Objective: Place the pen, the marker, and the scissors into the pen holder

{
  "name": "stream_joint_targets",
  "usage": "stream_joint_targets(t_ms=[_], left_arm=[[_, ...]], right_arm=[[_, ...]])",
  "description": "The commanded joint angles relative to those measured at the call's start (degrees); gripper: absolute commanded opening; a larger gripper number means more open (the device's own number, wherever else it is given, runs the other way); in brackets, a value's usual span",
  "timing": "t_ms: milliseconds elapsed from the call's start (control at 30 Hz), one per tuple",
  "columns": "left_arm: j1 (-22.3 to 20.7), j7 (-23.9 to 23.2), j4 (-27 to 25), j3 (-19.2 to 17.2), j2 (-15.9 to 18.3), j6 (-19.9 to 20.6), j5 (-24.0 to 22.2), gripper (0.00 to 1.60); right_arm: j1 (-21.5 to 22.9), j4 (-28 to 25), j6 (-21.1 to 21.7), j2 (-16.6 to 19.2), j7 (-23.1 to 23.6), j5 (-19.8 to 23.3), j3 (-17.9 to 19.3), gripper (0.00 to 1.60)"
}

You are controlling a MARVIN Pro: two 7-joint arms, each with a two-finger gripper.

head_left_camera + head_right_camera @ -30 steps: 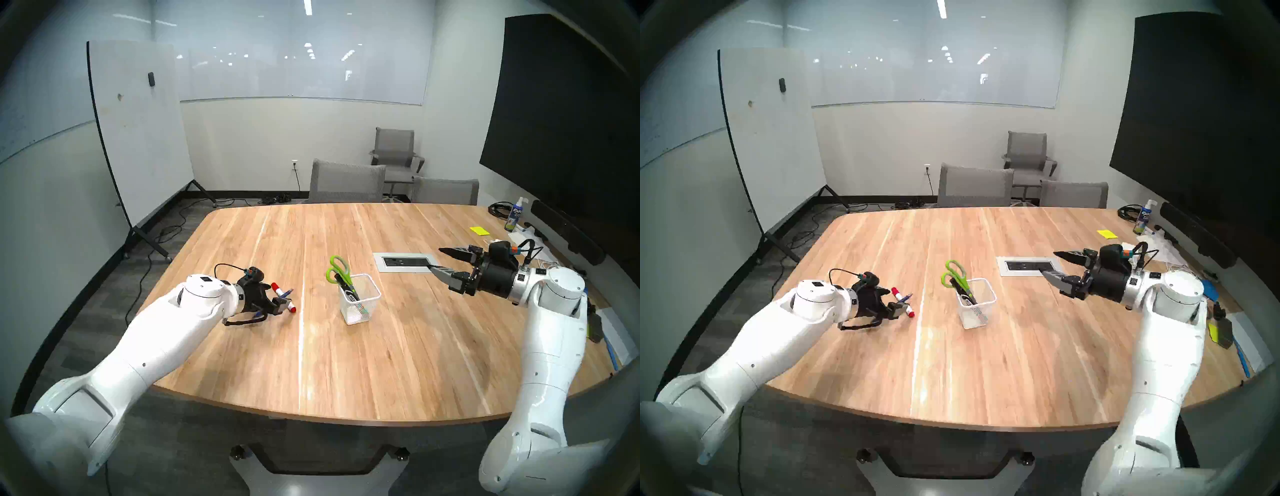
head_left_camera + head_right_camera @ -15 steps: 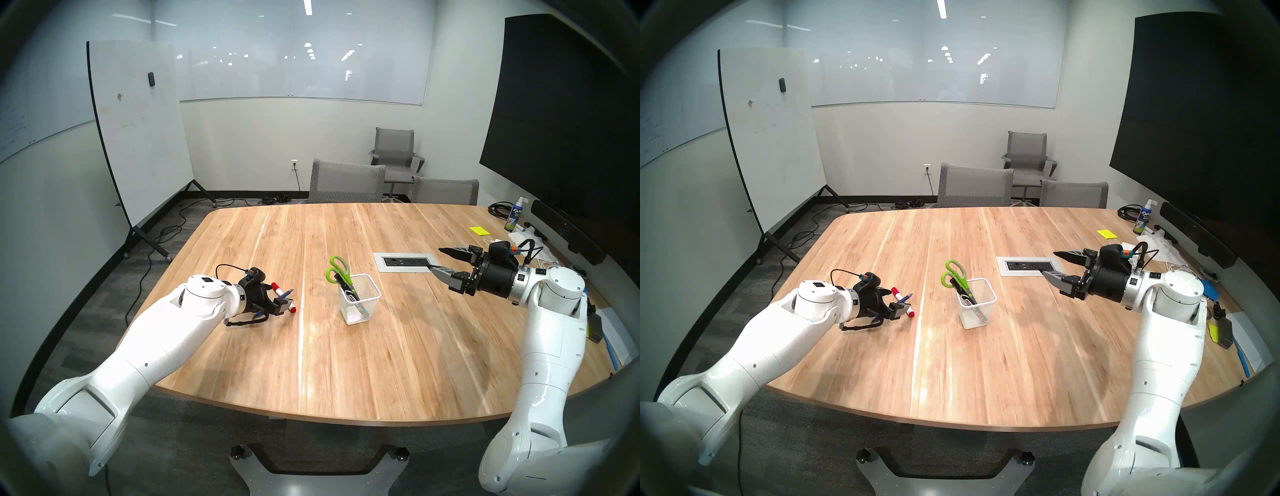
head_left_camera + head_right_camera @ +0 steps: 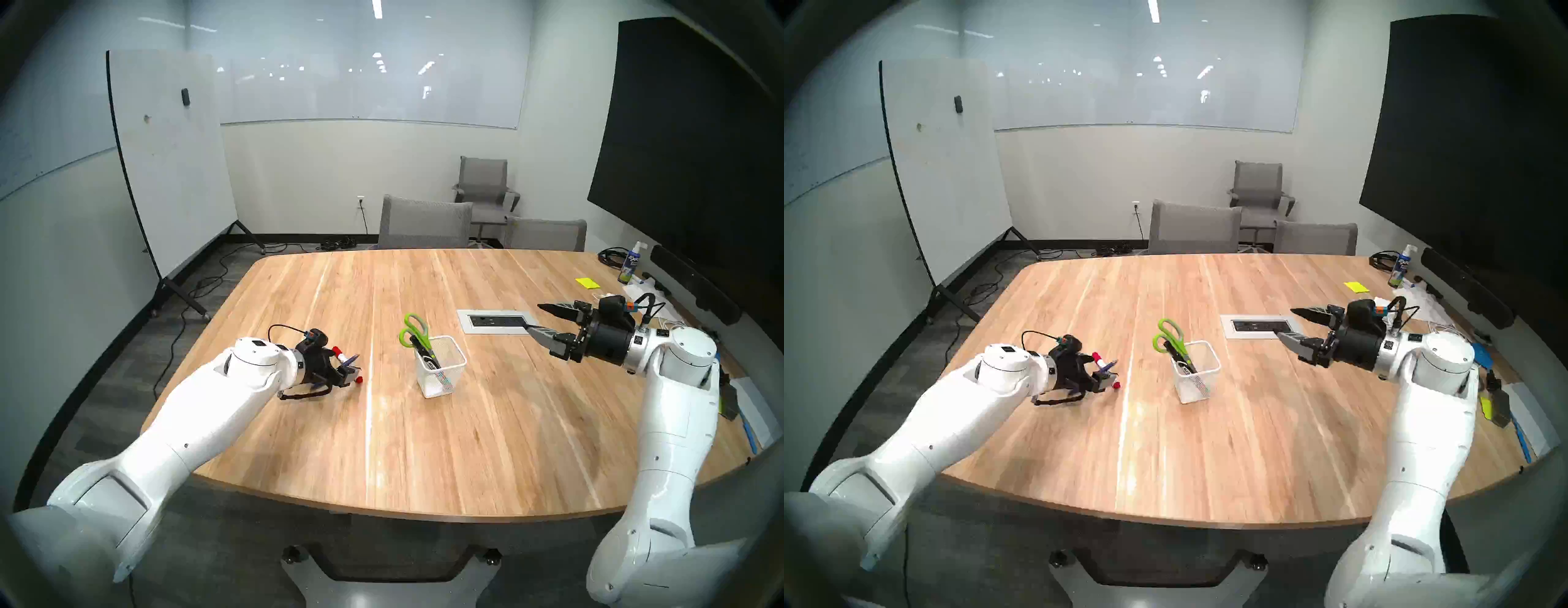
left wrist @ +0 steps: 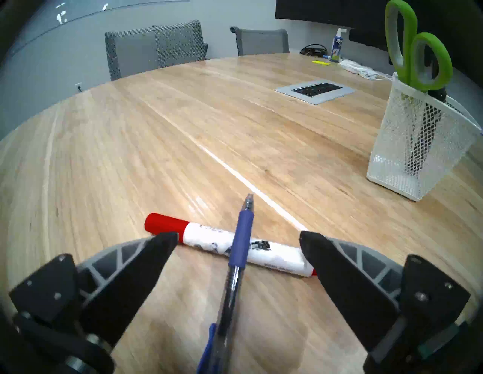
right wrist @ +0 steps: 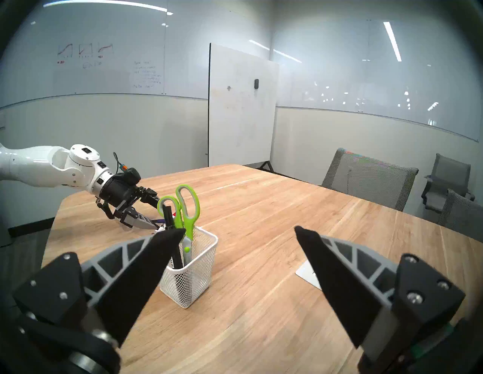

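Note:
A slim blue pen (image 4: 240, 240) lies crosswise on top of a white marker with red ends (image 4: 203, 236) on the wooden table. My left gripper (image 4: 237, 236) is open and low over them, one finger on each side of the pen, holding nothing. In the head view it is the left gripper (image 3: 345, 366). The white mesh pen holder (image 3: 441, 367) stands mid-table. Green-handled scissors (image 3: 413, 331) and a black marker (image 3: 426, 354) stand inside it. My right gripper (image 3: 534, 316) hangs open and empty to the right of the holder, above the table.
A grey power outlet panel (image 3: 494, 320) is set into the table behind the holder. A spray bottle (image 3: 632, 263), yellow sticky notes (image 3: 587, 282) and cables sit at the far right edge. Grey chairs (image 3: 424, 220) line the far side.
My left gripper has crept forward over the pen and the white marker, hiding more of the marker in the head views. The right arm and the holder have not moved.

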Motion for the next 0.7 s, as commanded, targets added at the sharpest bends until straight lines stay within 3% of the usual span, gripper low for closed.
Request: stream_joint_targets(t_ms=[0,500,667], left_arm=[[-2.3,-0.2,0.2,-0.2,-1.3,-0.7,0.1,1.6],[-2.8,-1.2,1.8,-0.1,-2.5,-1.0,1.0,1.6],[-3.0,-1.5,3.1,-0.1,-3.2,-1.5,1.3,1.5]], right_arm=[[0.8,-1.0,0.0,0.1,-0.1,0.4,-0.1,1.6],[0.8,-1.0,0.0,0.1,-0.1,0.4,-0.1,1.6],[0.8,-1.0,0.0,0.1,-0.1,0.4,-0.1,1.6]])
